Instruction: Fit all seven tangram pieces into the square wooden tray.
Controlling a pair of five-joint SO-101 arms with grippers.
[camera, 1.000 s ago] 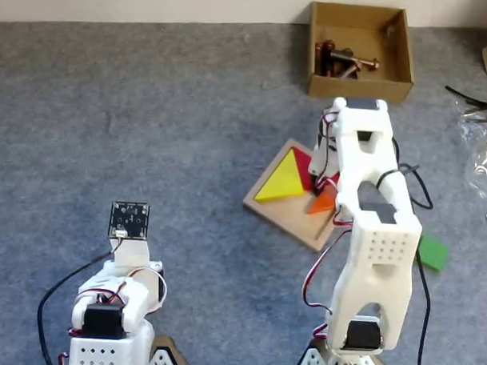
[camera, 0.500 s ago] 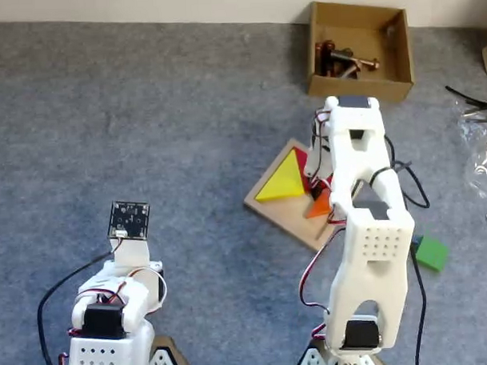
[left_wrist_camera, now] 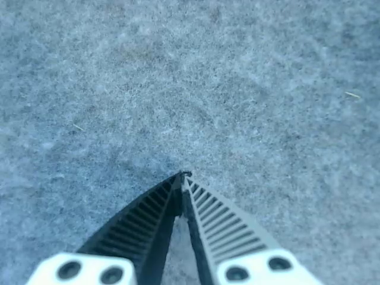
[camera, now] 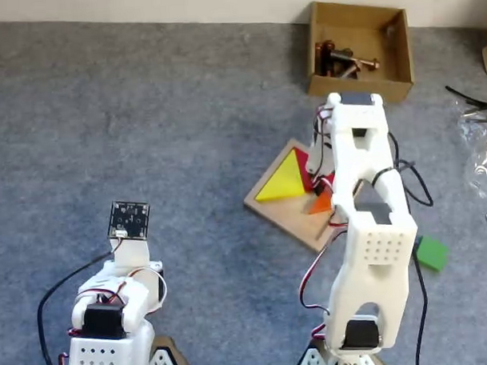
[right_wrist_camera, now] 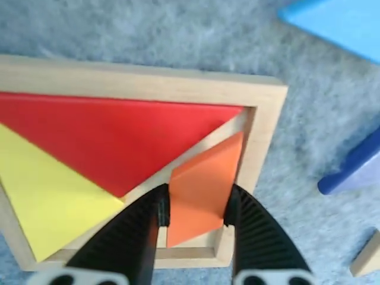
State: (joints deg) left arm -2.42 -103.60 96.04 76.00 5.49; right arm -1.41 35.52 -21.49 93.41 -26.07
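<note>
The square wooden tray (camera: pixel 278 210) (right_wrist_camera: pixel 264 124) lies on the grey carpet, with a yellow triangle (camera: pixel 282 181) (right_wrist_camera: pixel 53 202) and a red triangle (camera: pixel 304 162) (right_wrist_camera: pixel 119 139) lying in it. My right gripper (right_wrist_camera: pixel 195 205) hangs over the tray's corner, shut on an orange piece (right_wrist_camera: pixel 202 190) (camera: pixel 321 202) that stands tilted against the tray's inner wall. A green piece (camera: pixel 431 254) lies on the carpet right of the right arm (camera: pixel 370 226). Blue pieces (right_wrist_camera: pixel 338 18) lie outside the tray. My left gripper (left_wrist_camera: pixel 181 178) is shut over bare carpet, holding nothing.
A cardboard box (camera: pixel 359 42) with metal parts stands behind the tray. Cables and a plastic bag (camera: pixel 478 142) lie at the right edge. A pale wooden piece (right_wrist_camera: pixel 368 261) and a darker blue piece (right_wrist_camera: pixel 356 166) lie beside the tray.
The right arm has shifted a little to the left over the tray with the orange piece, and the tray has stayed in place. The left arm has kept still.
</note>
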